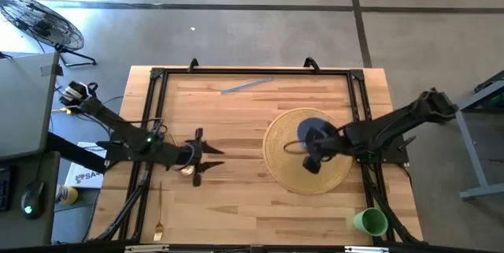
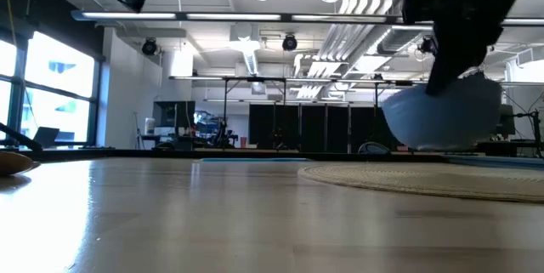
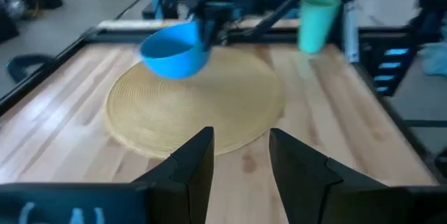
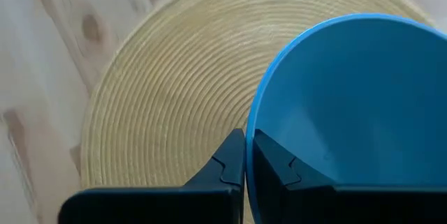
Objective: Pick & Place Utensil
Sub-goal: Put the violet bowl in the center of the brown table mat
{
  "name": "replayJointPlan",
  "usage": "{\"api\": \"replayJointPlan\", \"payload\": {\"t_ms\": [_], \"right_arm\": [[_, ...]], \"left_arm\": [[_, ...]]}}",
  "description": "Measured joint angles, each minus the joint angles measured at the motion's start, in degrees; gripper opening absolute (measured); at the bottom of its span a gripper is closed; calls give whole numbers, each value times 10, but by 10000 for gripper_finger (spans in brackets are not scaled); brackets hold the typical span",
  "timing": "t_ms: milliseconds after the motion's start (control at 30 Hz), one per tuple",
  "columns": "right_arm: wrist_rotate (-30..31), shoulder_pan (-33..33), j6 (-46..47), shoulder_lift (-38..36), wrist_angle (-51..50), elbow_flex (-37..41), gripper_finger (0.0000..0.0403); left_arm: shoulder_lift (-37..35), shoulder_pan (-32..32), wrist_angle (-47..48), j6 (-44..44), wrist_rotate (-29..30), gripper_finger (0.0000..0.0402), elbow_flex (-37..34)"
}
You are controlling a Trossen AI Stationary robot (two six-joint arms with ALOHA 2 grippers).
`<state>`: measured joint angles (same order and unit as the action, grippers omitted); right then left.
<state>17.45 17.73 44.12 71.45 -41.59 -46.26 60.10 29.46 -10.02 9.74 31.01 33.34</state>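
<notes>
A blue bowl hangs over a round woven placemat on the table's right half. My right gripper is shut on the bowl; the low view shows the bowl above the mat. My left gripper waits open over the table's left half, pointing at the mat, and touches nothing. In its wrist view the open fingers frame the mat and the bowl. A gold fork lies flat by the near left edge. A thin blue-grey utensil lies near the far edge. My right gripper pinches the blue bowl's rim, one finger inside the bowl and one outside. The fingers come from the table's right, slanting down. The bowl is lifted clear of the placemat and sits tilted in the hold.
A green cup stands at the near right corner, also in the left wrist view. A small pale wooden object lies beside my left gripper. A black frame runs round the table. Bare wood lies between the two arms.
</notes>
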Motion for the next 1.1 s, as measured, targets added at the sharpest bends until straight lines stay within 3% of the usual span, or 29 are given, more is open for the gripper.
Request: {"api": "replayJointPlan", "payload": {"t_ms": [133,333,500,800,1100], "right_arm": [[6,32,9,36,3,-10,8],[33,61,10,54,5,-32,4],[47,72,37,54,-1,-26,10],[51,78,39,54,4,-26,6],[62,78,34,54,4,-26,4]], "left_arm": [[14,-14,-15,0,0,136,0],[23,-13,-30,-9,69,136,0],[23,-13,-31,-6,70,136,0],[23,-14,-31,11,-20,136,0],[23,-52,-40,25,-41,136,0]]}}
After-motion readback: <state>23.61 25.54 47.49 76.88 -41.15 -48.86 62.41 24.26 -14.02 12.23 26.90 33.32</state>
